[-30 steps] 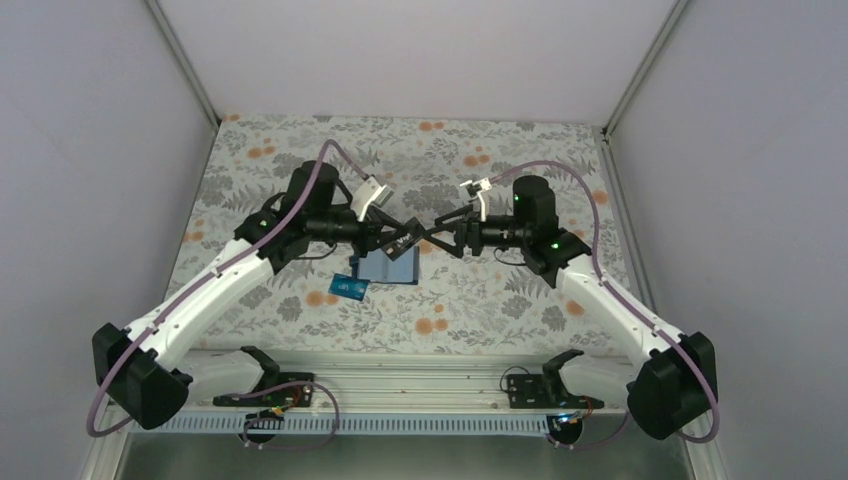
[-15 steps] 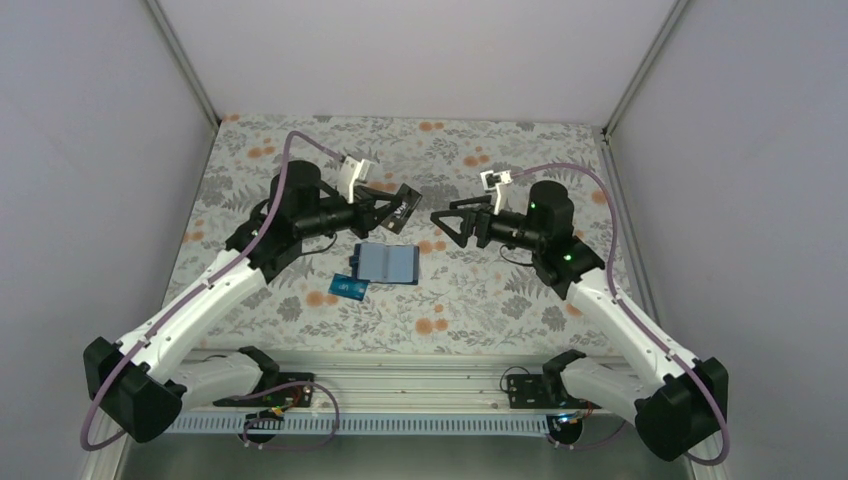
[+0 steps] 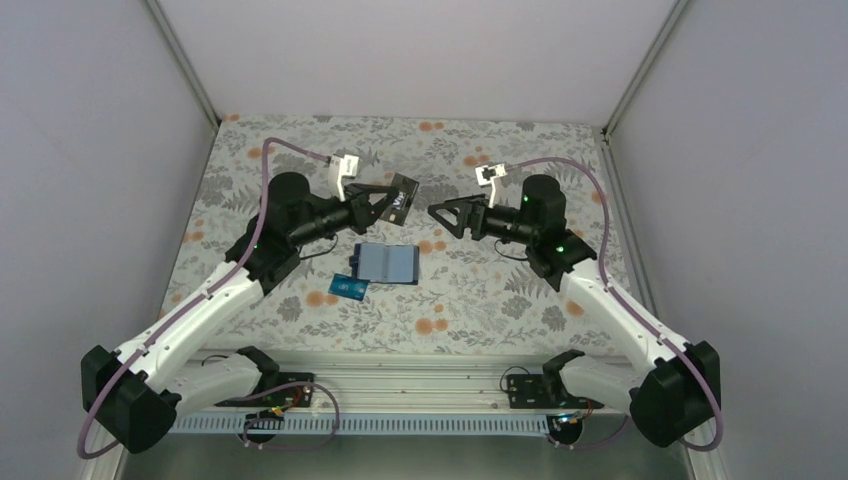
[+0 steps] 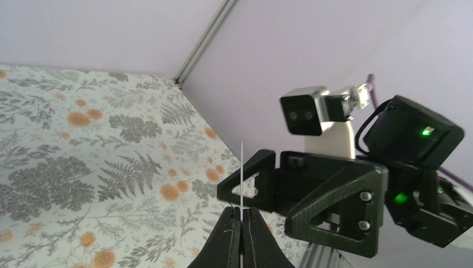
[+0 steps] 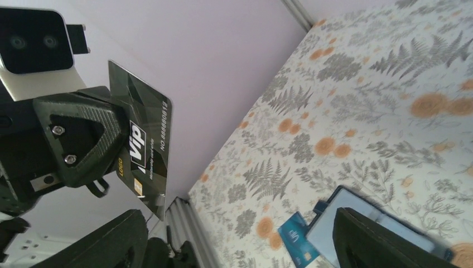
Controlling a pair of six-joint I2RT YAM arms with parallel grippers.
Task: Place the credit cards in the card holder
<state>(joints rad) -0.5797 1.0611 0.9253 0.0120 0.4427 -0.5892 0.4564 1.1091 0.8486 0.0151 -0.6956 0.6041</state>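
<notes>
My left gripper hangs above the table's middle, shut on a black credit card. In the left wrist view that card shows edge-on as a thin line rising from the closed fingertips. Its printed face shows in the right wrist view. My right gripper faces it from the right, a short gap away, open and holding nothing. The card holder lies open on the table below, its light blue-grey inside up. A teal-blue credit card lies at its near left corner. The right wrist view shows both the teal card and the holder.
The flower-patterned cloth covers the table between pale walls. A metal rail with both arm bases runs along the near edge. The right arm's wrist camera looks toward the left gripper.
The two grippers met high over the card holder a second ago. The left has since risen, carrying the black card up and back, the right barely moving.
</notes>
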